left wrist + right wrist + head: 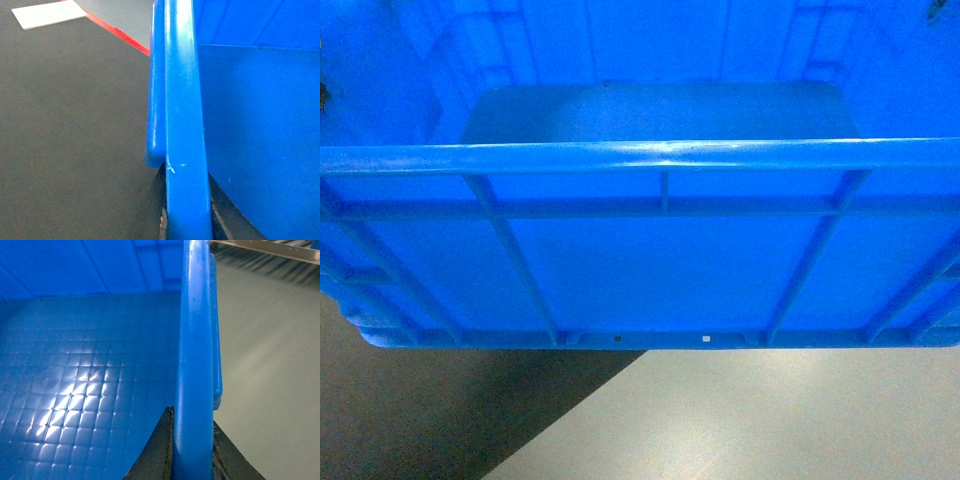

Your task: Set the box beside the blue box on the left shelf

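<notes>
The box (640, 250) is a bright-blue ribbed crate that fills the head view and hangs above the floor, its near rim (640, 157) level across the frame. My left gripper (187, 202) is shut on the box's left rim (184, 100), with a black finger (161, 200) on the outer side and another against the inner wall. My right gripper (194, 445) is shut on the right rim (195, 330), one finger (161, 450) inside over the gridded floor (75, 400) and one outside. The left shelf and the other blue box are out of view.
Below the box lies dark floor (410, 420) on the left and pale grey floor (770, 420) on the right. A red line (117, 34) and a white sheet (47, 13) mark the floor far left. A grey metal rail (270, 247) crosses the right wrist view's top corner.
</notes>
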`<state>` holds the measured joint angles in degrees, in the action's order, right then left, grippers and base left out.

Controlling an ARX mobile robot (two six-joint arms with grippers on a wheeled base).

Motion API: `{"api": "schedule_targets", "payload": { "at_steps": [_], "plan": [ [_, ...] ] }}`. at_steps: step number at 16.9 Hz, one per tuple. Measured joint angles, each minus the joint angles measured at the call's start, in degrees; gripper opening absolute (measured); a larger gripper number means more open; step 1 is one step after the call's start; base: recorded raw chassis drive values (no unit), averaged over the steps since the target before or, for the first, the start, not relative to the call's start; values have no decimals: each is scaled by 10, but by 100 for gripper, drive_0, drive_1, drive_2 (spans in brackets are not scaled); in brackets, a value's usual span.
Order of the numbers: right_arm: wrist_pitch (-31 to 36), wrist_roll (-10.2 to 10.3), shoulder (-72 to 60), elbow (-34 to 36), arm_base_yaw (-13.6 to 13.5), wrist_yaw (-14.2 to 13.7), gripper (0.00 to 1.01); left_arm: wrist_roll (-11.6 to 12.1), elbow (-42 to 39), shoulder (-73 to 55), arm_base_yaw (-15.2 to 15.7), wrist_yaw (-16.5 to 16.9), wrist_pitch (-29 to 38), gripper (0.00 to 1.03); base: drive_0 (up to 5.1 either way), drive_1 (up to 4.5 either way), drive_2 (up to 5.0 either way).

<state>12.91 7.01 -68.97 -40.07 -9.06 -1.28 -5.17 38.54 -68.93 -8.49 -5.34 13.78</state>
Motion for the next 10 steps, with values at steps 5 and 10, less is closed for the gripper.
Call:
{"api": "schedule_targets", "payload": {
  "at_steps": [5,10],
  "plan": [
    [0,0,0,0,0,0,9,0,0,0,0,0,0,7,-148,-148,-148],
    [0,0,0,0,0,0,9,0,0,0,0,0,0,7,-152,-152,-152]
  ]
}}
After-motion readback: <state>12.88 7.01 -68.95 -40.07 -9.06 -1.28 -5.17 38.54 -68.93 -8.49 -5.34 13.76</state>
